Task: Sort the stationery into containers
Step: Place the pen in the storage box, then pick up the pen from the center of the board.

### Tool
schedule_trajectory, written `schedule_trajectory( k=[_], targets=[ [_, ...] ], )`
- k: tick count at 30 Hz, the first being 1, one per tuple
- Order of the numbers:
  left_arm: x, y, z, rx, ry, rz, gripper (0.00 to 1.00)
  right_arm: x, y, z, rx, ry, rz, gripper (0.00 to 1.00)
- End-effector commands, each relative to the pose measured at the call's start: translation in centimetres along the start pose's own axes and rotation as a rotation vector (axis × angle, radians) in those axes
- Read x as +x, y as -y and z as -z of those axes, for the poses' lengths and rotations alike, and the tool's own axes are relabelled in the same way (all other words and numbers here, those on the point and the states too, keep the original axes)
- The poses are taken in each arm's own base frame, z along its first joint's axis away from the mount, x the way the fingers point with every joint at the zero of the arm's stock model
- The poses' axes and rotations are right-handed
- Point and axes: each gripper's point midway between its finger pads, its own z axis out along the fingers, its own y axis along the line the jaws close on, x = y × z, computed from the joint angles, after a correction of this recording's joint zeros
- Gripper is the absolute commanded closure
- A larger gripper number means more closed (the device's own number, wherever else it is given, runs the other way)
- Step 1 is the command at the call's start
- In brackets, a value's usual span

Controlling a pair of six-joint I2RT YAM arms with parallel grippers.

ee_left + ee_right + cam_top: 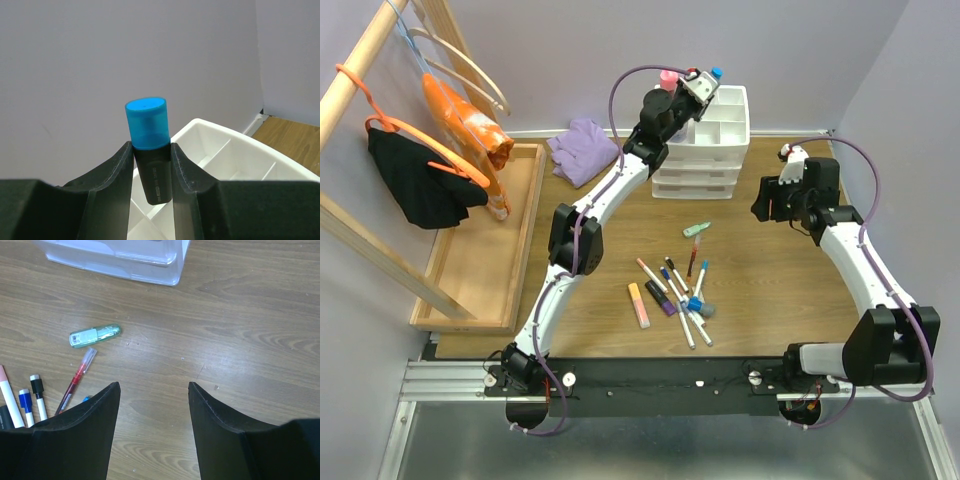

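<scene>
left hand [151, 149] pinches blue-capped black highlighter [146, 122] above divided tray [240, 137] of drawer unit [692, 178]. right hand [154, 390] spread, over counter [240, 340] right of unit.

On my feed: counter [250, 315] matt brown wood, grain plain. White drawer unit [235, 135] smooth plastic, faint sheen. Both left gripper [151, 146] and right gripper [154, 390] matt black plastic. In left one, blue-capped highlighter [146, 125]: cap translucent, glossy; barrel dull black. I read mint highlighter [95, 335] as see-through glossy plastic, purple cloth [582, 148] as soft, creased fabric.
</scene>
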Motion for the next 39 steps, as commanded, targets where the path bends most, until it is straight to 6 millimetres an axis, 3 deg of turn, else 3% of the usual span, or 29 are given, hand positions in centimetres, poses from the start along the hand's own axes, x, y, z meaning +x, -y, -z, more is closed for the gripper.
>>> schedule_trajectory(
  k=[1,8,17,22,28,30,31,32,33,34,35,36,37,38,39],
  targets=[
    [0.4,-0.2,0.0,-0.023,-0.004,-0.017,0.95,0.1,0.0,0.0,-0.013,0.014,-0.020,0.36],
    [0.3,-0.6,0.0,-0.060,-0.011,-0.036,0.57,0.4,0.0,0.2,-0.017,0.013,-0.026,0.36],
    [-1.9,-1.0,0.0,-0.085,0.013,-0.051,0.40,0.5,-0.3,0.6,-0.026,0.023,-0.036,0.36],
    [-3.0,-1.0,0.0,-0.086,0.025,-0.068,0.38,0.9,-0.3,0.8,-0.029,0.024,-0.049,0.36],
    [-2.4,-1.2,0.2,-0.099,-0.005,-0.091,0.37,0.8,-0.6,1.1,-0.036,0.033,-0.054,0.36],
    [-5.5,-2.1,0.6,-0.114,0.035,-0.076,0.36,0.6,-1.0,1.4,-0.058,0.037,-0.051,0.36],
    [-5.5,-2.0,1.0,-0.109,0.024,-0.067,0.35,-0.6,-1.4,1.9,-0.079,0.063,-0.014,0.37],
    [-9.0,-2.8,1.6,-0.116,0.066,-0.064,0.34,-1.2,-1.8,2.1,-0.105,0.072,0.008,0.37],
    [-10.3,-3.0,2.1,-0.116,0.077,-0.061,0.33,-1.8,-2.4,2.4,-0.144,0.077,0.030,0.39],
    [-9.7,-2.7,2.8,-0.107,0.052,-0.042,0.33,-3.3,-2.4,2.6,-0.154,0.102,0.069,0.40],
    [-13.3,-3.7,3.9,-0.124,0.092,-0.041,0.32,-4.5,-2.5,2.7,-0.160,0.120,0.098,0.41],
    [-14.3,-3.9,4.6,-0.126,0.096,-0.030,0.31,-5.0,-2.6,2.7,-0.179,0.117,0.127,0.42],
    [-13.4,-3.6,5.3,-0.116,0.063,-0.009,0.31,-5.8,-2.6,2.7,-0.187,0.127,0.159,0.42],
    [-16.6,-4.5,6.7,-0.129,0.098,-0.008,0.29,-8.6,-2.4,2.8,-0.186,0.168,0.241,0.42],
    [-16.7,-5.0,7.5,-0.138,0.088,-0.001,0.29,-9.5,-2.5,2.8,-0.202,0.167,0.270,0.41]
  ],
)
